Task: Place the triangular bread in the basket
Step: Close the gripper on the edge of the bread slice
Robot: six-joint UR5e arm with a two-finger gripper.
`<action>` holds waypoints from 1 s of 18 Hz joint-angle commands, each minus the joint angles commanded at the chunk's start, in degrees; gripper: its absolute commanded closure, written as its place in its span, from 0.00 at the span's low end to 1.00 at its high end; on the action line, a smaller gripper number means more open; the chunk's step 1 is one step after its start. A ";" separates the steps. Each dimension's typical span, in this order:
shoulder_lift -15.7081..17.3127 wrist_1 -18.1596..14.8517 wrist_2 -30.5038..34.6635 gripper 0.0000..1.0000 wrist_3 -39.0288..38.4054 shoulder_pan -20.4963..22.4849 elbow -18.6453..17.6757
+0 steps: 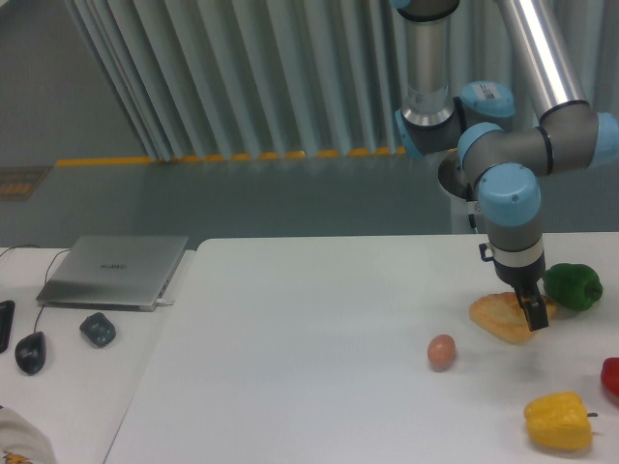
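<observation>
Little to read here. Faint logo lettering at the middle of the closed laptop [114, 270] lid, left of frame, too small and blurred to make out. Orange markings on the white cloth-like thing [21, 447] at the bottom left corner, cut off by the frame edge, not legible. Small red-and-white spot on the robot base [464, 188] behind the arm, right of centre, perhaps a sticker, unreadable. No other words, numbers or signs to be made out anywhere.

My arm [522, 145] is showing silver tubes, grey joints with pale blue caps, and a small black gripper [533, 315].
</observation>
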 joint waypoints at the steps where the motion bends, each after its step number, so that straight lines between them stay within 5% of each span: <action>1: -0.35 -0.09 0.00 0.00 0.00 0.00 -0.09; 4: -0.35 -0.09 0.00 0.01 0.70 0.00 -0.09; 14: -0.09 -0.09 0.26 0.83 0.00 0.09 0.26; 18: 0.00 -0.18 0.26 0.94 0.00 0.18 0.88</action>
